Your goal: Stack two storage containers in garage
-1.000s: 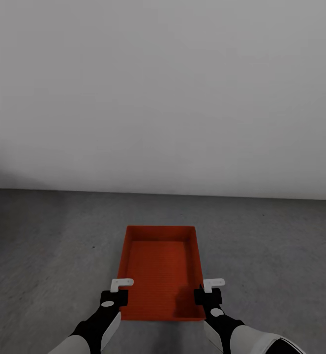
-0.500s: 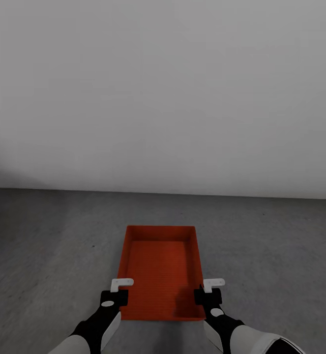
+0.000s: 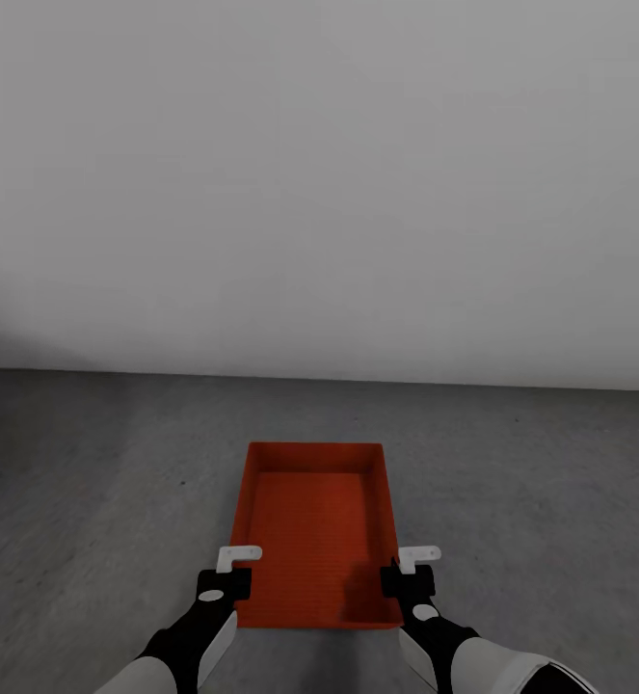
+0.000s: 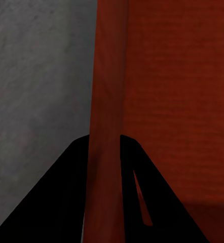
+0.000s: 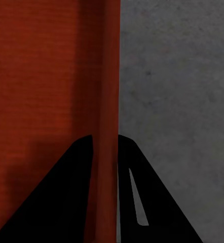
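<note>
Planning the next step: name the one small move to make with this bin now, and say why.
Probably keep both sets of jaws shut and lower the container, if it is off the floor. The container is seen against the grey floor, empty, with the left gripper and right gripper each pinching a side wall. Whether it rests on the floor cannot be told.

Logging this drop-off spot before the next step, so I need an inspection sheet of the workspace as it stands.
Surface: dark grey floor, matte, speckled.
Job's things: one orange-red storage container, open top, nothing inside; whether it rests on the floor cannot be told.
Clutter: nothing seen.
Hands: left hand shut on the container's left wall; right hand shut on its right wall, each wall between the fingers in the wrist views.
Cables: nothing seen.
Surroundings: plain white-grey wall behind.
</note>
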{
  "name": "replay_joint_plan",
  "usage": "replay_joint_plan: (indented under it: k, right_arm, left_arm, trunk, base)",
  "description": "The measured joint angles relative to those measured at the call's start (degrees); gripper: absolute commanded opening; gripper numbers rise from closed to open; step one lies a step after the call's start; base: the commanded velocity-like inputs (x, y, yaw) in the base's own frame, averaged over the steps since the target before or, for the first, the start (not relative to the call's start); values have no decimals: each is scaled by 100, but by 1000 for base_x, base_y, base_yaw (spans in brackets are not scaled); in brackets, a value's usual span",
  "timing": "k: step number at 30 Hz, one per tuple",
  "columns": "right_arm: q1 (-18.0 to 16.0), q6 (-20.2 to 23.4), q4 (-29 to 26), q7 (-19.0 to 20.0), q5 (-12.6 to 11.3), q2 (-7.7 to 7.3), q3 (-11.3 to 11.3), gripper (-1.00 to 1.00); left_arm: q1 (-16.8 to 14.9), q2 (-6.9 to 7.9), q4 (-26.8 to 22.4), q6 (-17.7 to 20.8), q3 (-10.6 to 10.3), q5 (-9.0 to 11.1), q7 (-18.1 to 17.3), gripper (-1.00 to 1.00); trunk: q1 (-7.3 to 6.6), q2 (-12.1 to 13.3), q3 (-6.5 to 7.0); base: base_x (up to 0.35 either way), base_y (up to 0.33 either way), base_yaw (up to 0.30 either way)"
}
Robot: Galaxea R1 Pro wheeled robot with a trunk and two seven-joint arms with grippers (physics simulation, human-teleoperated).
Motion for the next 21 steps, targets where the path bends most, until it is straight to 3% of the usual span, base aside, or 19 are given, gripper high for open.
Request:
replay_joint_plan:
  k: [21]
  right_arm:
    - [-1, 0, 2, 0, 0, 0, 3, -100]
  left_arm:
    - [-1, 0, 7, -7, -1, 4, 1, -100]
  trunk:
    - [0, 0, -77]
  base:
    - [0, 0, 0]
